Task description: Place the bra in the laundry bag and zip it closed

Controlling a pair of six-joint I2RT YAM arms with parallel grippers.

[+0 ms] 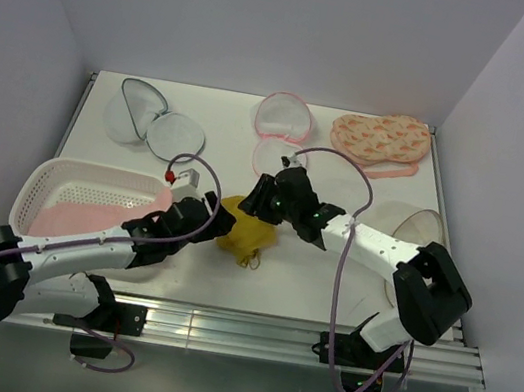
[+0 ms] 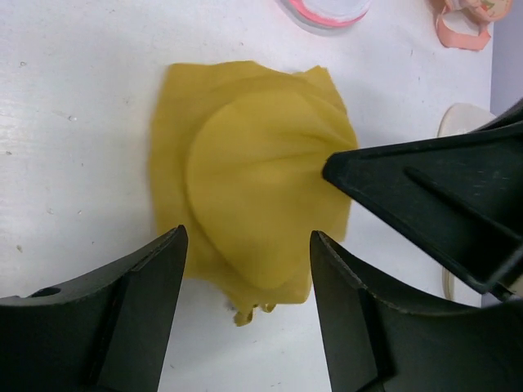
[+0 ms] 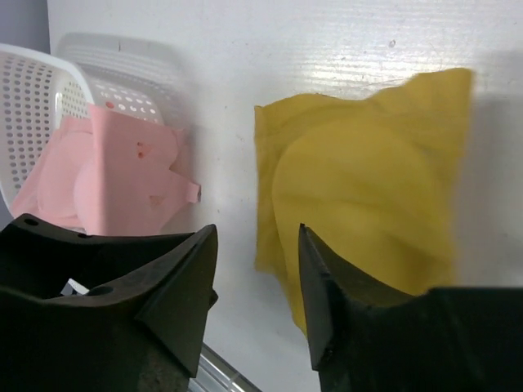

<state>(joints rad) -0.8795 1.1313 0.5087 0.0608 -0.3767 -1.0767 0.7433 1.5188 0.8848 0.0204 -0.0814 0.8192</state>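
Observation:
The bra [image 1: 246, 229] is a yellow folded piece lying flat mid-table; it also shows in the left wrist view [image 2: 253, 171] and the right wrist view [image 3: 368, 188]. My left gripper [image 1: 221, 217] is open at its left edge, the jaws wide on either side of the cup's near end [image 2: 248, 237], holding nothing. My right gripper [image 1: 254, 200] is open just above the bra's far side [image 3: 257, 233], one finger [image 2: 425, 196] over the cloth's edge. The laundry bag [image 1: 148, 120], white mesh with a grey rim, lies open at the back left, away from both grippers.
A white perforated basket [image 1: 52, 179] holding a pink garment [image 3: 114, 180] stands at the left. A pink-rimmed mesh bag [image 1: 282, 129] and a peach patterned padded piece [image 1: 382, 138] lie at the back. A pale cup-shaped piece [image 1: 417, 226] lies by the right arm.

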